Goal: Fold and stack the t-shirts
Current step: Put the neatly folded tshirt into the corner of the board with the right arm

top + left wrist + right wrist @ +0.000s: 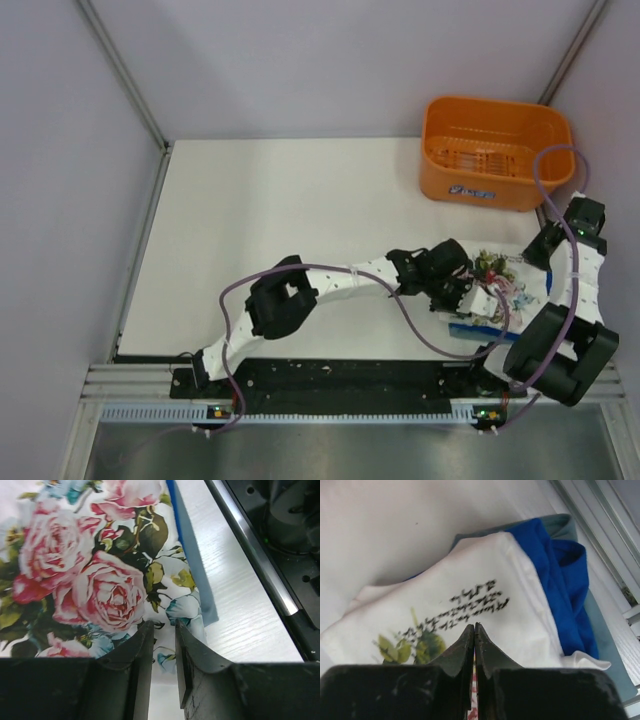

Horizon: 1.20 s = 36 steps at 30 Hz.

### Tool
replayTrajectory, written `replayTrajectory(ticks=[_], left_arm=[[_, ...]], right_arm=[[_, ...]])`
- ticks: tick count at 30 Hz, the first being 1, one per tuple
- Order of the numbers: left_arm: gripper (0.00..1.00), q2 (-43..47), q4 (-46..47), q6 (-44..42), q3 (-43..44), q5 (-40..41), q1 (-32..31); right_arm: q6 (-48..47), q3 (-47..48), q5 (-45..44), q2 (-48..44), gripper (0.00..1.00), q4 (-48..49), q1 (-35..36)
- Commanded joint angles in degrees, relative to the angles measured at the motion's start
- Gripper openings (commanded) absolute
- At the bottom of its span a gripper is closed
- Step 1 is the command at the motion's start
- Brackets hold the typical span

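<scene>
Shirts lie stacked at the near right corner of the white table (300, 220), close to its front edge. The white floral shirt (100, 580), folded, lies on top, with big pink roses, green leaves and lines of dark lettering across it. The blue shirt (560, 580) is underneath, touching it, and sticks out along one side of the floral one.

The left gripper (164, 635) has its arm reaching across the table from the left and sits at the left side of the stack. Its two dark fingers stand a narrow gap apart just above the floral shirt's edge, and printed cloth shows through the gap. Whether the tips touch the cloth cannot be told.

The right gripper (474, 630) hangs over the lettered part of the floral shirt. Its fingertips are pressed together with no gap at the tips. Whether any cloth is pinched between them cannot be told.

An orange plastic basket (495, 150) stands at the far right corner of the table, well apart from the shirts.
</scene>
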<state>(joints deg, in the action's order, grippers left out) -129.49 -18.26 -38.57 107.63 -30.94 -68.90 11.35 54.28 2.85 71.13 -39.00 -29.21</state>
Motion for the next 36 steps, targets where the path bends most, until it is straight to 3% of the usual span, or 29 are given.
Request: replayTrajectory(ticks=[1, 8, 11, 13, 16, 20, 21, 26, 29, 30, 36], left_arm=[[0.28, -0.32, 2.36, -2.48, -1.46, 4.30, -3.17], [0.29, 0.99, -0.54, -7.31, -1.82, 9.66, -3.96], [0.39, 2.92, -3.00, -5.83, 0.73, 13.35, -4.05], [0.45, 4.94, -4.84, -5.82, 1.61, 17.03, -3.96], [0.55, 9.94, -8.27, -6.44, 0.48, 25.02, -3.87], [0.68, 19.34, -8.37, -4.42, -8.03, 32.50, -2.73], [0.70, 21.54, -9.24, -3.72, -10.49, 33.74, -2.47], [0.77, 32.88, -11.97, 3.22, -22.61, 36.48, 1.92], [0.83, 40.78, -11.36, 4.99, -29.92, 33.76, 7.19], [0.91, 43.68, -10.23, 4.64, -32.81, 32.71, 9.90], [0.93, 57.31, -6.88, 9.82, -43.02, 27.33, 29.76]], right_arm=[[1.39, -1.63, -0.56, 2.68, 0.00, 8.23, -3.31], [2.53, 2.84, -1.36, 11.21, 0.00, 9.12, -3.40], [2.36, 4.60, -0.92, 10.79, 0.01, 8.33, -3.40], [2.71, 5.48, -0.57, 8.33, 0.10, 8.33, -3.22], [3.76, 6.71, 0.74, 3.33, 0.39, 8.51, -1.38], [5.17, 8.29, 4.26, -0.46, 0.76, 10.26, 5.46], [4.91, 8.82, 5.57, -0.56, 0.98, 10.26, 8.09], [0.96, 10.23, 4.27, -2.75, 0.99, 10.78, 22.50], [0.25, 7.60, 8.03, -6.43, 0.99, 15.43, 27.97], [0.25, 5.85, 9.26, -7.58, 0.99, 17.36, 28.85], [-2.12, -2.41, 13.58, -13.21, 0.99, 24.85, 35.71]])
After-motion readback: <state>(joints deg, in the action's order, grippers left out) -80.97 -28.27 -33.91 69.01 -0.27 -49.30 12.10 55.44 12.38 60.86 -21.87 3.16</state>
